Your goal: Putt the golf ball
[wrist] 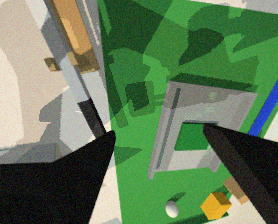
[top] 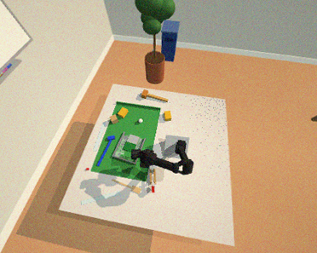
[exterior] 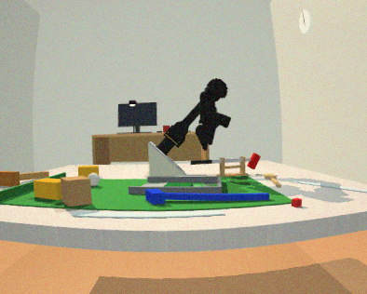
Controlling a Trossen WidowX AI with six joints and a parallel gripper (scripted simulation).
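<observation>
White table [top: 198,195] carries pretty much everything here. A green mat [top: 146,124] covers its left side, with a wooden mallet [top: 153,95] just past the mat's far edge and a yellow block [top: 167,115] beside its right edge. Near the front edge there's a small rack [top: 152,176], the red putter [top: 153,185], another wooden mallet [top: 129,186], and a tiny red cube [top: 87,169].

Bright, grainy pics; hard shadows, fisheye bend at edges.
</observation>
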